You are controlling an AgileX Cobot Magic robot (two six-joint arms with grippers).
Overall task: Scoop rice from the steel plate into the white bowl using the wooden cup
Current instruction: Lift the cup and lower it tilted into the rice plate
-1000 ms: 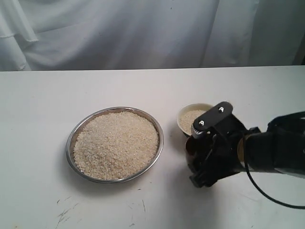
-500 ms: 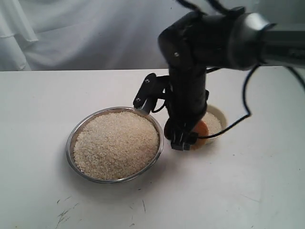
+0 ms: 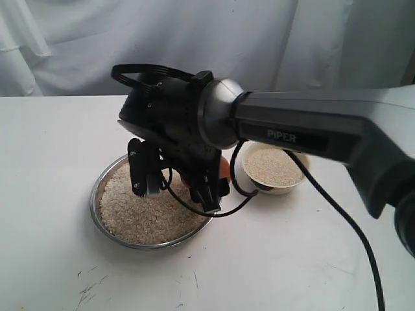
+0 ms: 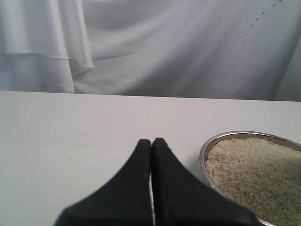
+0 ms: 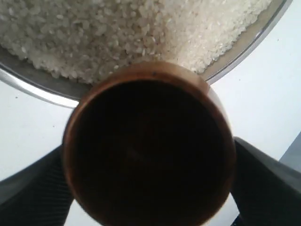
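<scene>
Your right arm [image 3: 311, 133] reaches across the middle of the desk [image 3: 292, 259], and its black head hangs over the steel plate [image 3: 95, 197]. The right jaws stand wide, one dark finger [image 5: 28, 188] on each side of the wooden cup [image 5: 148, 146], and they are clamped on it. In the right wrist view the cup's mouth faces the camera and shows its dark inside. Past it lie the plate's rim and the rice [image 5: 141, 28].

In the exterior view you see only a sliver of the cup's orange-brown wall, over the side of the plate nearest the white bowl [image 3: 285, 188]. Whether the cup touches the grains you cannot tell. The rice fills the plate in a low heap.

The bowl stands on the desk just beside the plate, to its right in the exterior view, and holds rice nearly to its rim.

Your left jaws are pressed together tip to tip, well above the desk just beside the plate, with a white cloth [image 4: 164, 47] hanging behind.
</scene>
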